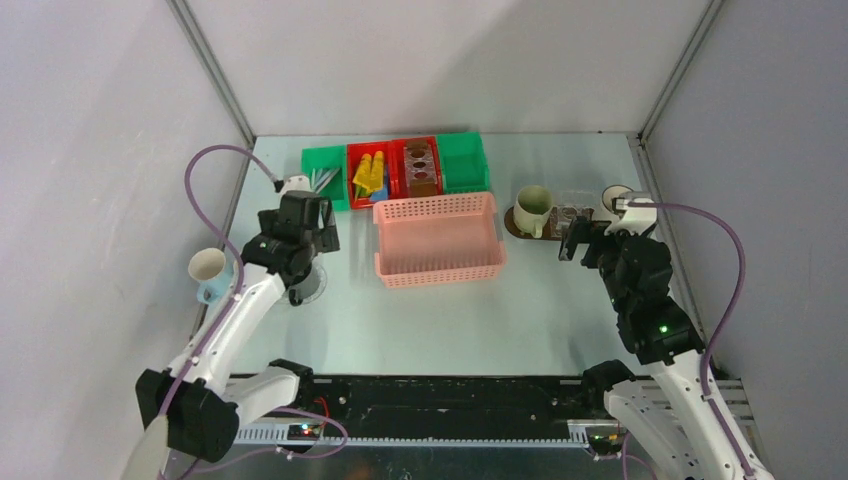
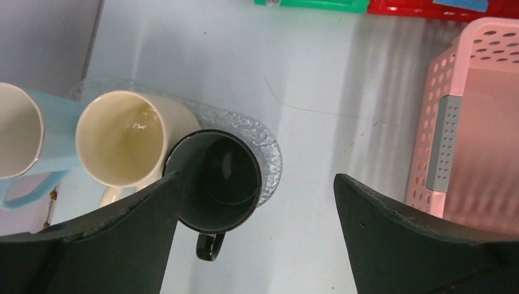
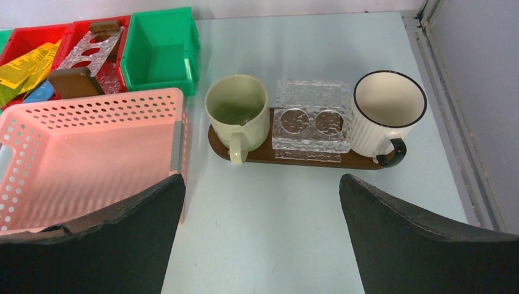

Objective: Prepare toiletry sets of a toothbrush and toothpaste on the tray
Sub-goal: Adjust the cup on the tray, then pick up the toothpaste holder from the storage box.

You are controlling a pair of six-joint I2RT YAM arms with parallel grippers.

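Note:
The dark brown tray (image 3: 306, 160) lies at the back right (image 1: 512, 222). On it stand a pale green mug (image 3: 237, 107), a clear glass holder (image 3: 312, 120) and a white black-rimmed mug (image 3: 388, 113). All look empty. My right gripper (image 3: 260, 245) is open and empty, just in front of the tray (image 1: 578, 240). My left gripper (image 2: 257, 245) is open above a dark mug (image 2: 217, 180), with its left finger beside the rim. A cream mug (image 2: 125, 138) and a light blue mug (image 2: 24, 141) stand next to it. Yellow and blue tubes (image 1: 370, 175) and thin brushes (image 1: 325, 180) lie in the far bins.
A pink lattice basket (image 1: 438, 238) sits mid-table between the arms. Green and red bins (image 1: 465, 162) line the back; one red bin holds another clear holder (image 1: 422, 165). The dark and cream mugs rest on a clear patterned disc (image 2: 269, 153). Walls close in left and right.

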